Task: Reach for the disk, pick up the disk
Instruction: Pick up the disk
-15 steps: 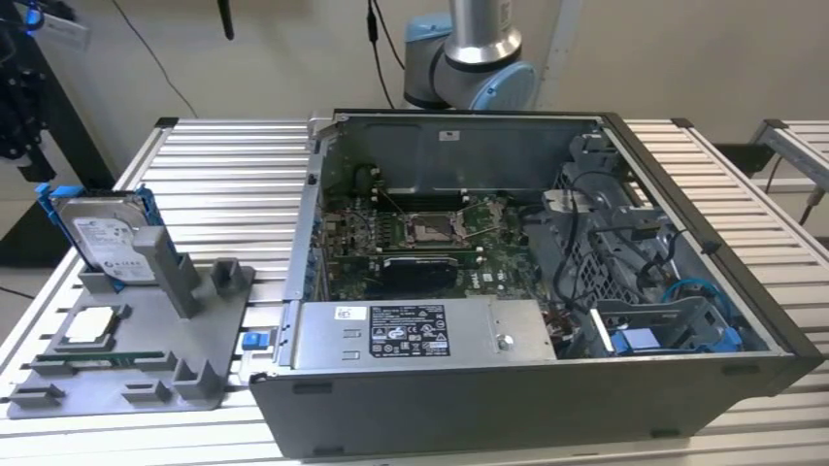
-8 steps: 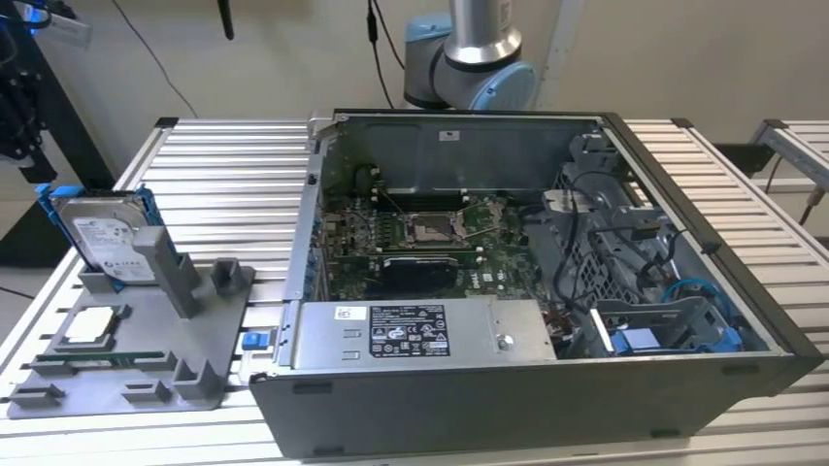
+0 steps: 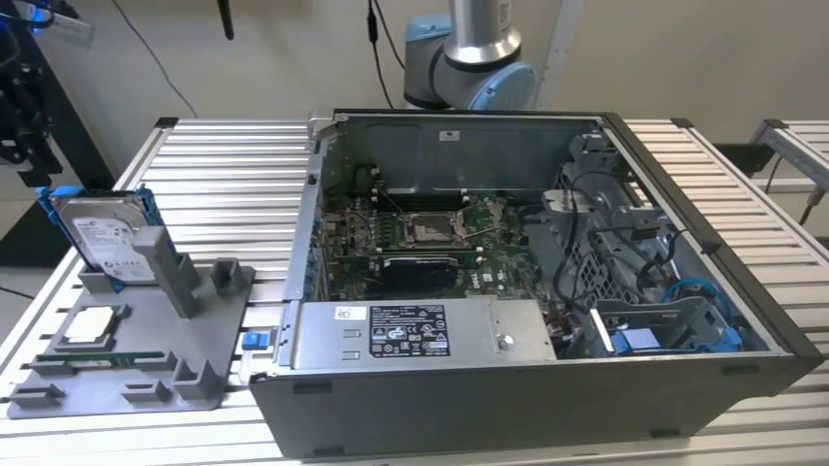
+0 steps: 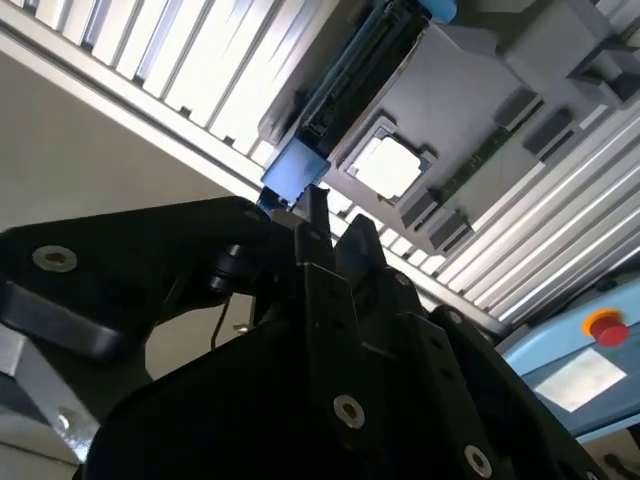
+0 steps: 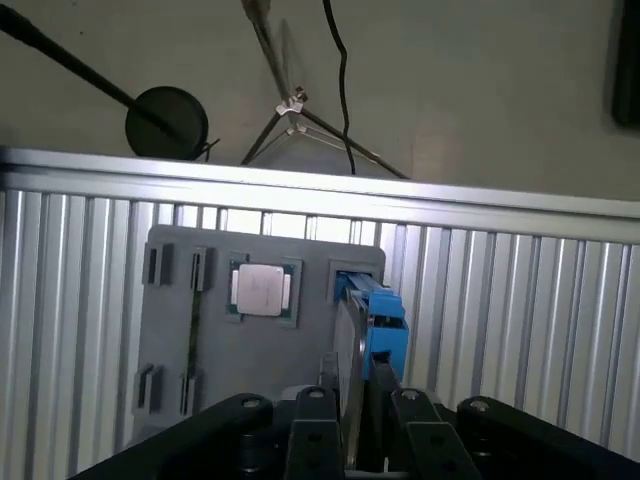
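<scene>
Edgewise in the grey holder (image 3: pixel 194 282), the disk (image 3: pixel 101 236), long axis seemingly vertical, label toward the chip; pincer (image 4: pixel 338 215) open, empty.

Silver-metal disk (image 3: pixel 101 236) with blue plastic rails (image 3: pixel 147 206), matt grey plastic holder (image 3: pixel 208 335), ribbed metal table (image 3: pixel 220 175)

I had the exterior view set high, looking down at a slant over the open computer case (image 3: pixel 518 413) toward the arm's base (image 3: pixel 467 68) and the wall (image 3: pixel 259 58). Both wrist views rode close behind the gripper (image 5: pixel 354 378), the first facing nearly straight down, the second steeply tilted. All three shared the grey holder tray (image 3: pixel 91 385) on the slatted table (image 3: pixel 233 165).
</scene>
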`<state>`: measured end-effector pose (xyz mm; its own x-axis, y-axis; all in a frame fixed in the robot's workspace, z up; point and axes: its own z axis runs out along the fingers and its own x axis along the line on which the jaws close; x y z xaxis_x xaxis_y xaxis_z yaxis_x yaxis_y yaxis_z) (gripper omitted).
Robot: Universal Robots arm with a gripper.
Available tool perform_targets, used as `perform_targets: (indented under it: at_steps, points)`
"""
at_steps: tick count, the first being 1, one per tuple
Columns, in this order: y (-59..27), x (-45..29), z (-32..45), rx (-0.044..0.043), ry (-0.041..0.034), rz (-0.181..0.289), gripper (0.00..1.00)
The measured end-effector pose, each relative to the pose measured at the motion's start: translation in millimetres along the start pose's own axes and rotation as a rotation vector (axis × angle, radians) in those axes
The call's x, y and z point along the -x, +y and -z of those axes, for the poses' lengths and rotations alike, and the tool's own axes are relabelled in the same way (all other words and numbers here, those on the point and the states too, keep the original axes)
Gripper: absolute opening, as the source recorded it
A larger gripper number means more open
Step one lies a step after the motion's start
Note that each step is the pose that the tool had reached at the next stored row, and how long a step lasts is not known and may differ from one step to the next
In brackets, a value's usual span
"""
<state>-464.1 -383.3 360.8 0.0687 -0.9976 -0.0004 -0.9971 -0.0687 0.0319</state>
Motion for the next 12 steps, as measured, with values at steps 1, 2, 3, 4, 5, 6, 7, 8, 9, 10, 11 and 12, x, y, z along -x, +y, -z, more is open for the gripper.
perform_targets:
  at_steps: [1,2,3,4,5,6,7,8,9,10,11,12]
  points:
    - [-0.1,1.5,-0.2,0.0001,0.0000,0.000,1.00]
    - [-0.2,2.9,-0.5,0.0001,0.0000,0.000,1.00]
    - [-0.3,4.0,-1.0,0.0001,0.0000,0.000,1.00]
    - [-0.4,5.1,-1.9,0.0001,0.0000,0.000,1.00]
    - [-0.5,5.8,-3.5,-0.0001,-0.0001,0.000,1.00]
    - [-0.6,6.1,-5.4,-0.0002,-0.0001,0.000,1.00]
    - [-0.7,6.3,-7.0,0.0002,0.0001,0.000,1.00]
    - [-0.8,6.3,-8.9,0.0002,0.0001,0.001,1.00]
    - [-0.8,6.3,-10.8,0.0001,0.0000,0.002,1.00]
    - [-0.9,6.4,-12.5,0.0000,0.0000,0.003,1.00]
    - [-1.0,6.5,-14.4,0.0001,0.0000,0.004,1.00]
    - [-1.2,6.5,-16.1,0.0001,0.0001,0.004,1.00]
